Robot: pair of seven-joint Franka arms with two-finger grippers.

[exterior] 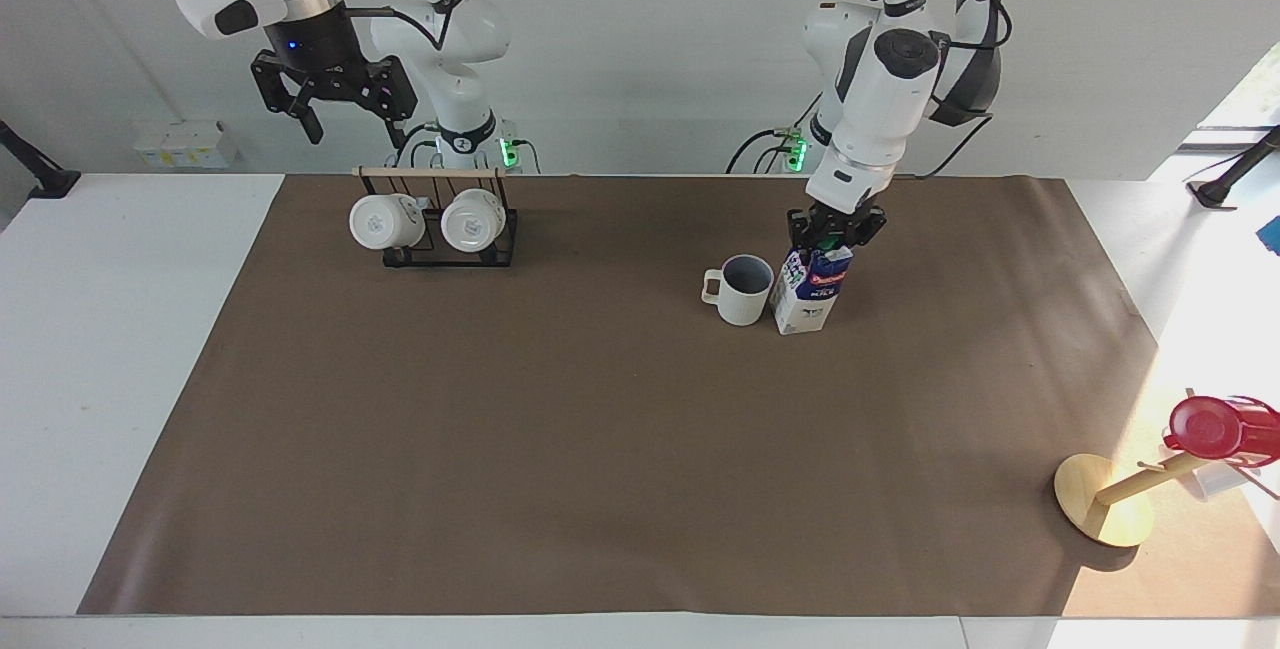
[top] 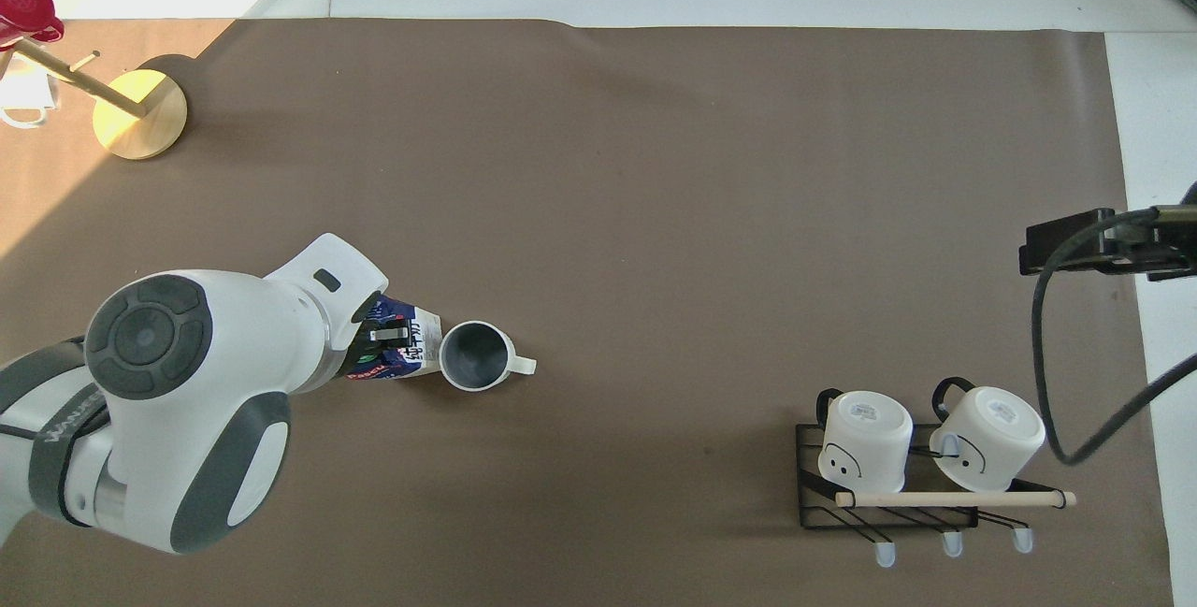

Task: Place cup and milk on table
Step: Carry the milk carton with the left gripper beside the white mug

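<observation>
1. Milk carton [exterior: 808, 293]: stands upright on the brown sheet of the table [exterior: 600, 449], toward the left arm's end, just beside the cup [exterior: 741, 289]. Whether the 2 touch cannot be told.
2. Cup: stands upright on the sheet, mouth up, handle pointing away from the carton.
3. Left gripper [exterior: 836, 232]: sits at the top of the carton, fingers about half open around it and opening.
4. Step in hand, as judged: release the carton. Confirm that the base rests flat on the sheet before opening further. Open the fingers fully, then lift straight up, so that the ridge is not dragged and the carton is not tipped against the cup.
5. Risk: the carton is tall and narrow; a sideways pull at the top could topple it.
6. Right gripper [exterior: 333, 97]: waits raised over the mug rack [exterior: 450, 239], fingers spread wide, holding nothing.
7. Rack: carries 2 white mugs [exterior: 377, 221]; they need no handling.
</observation>
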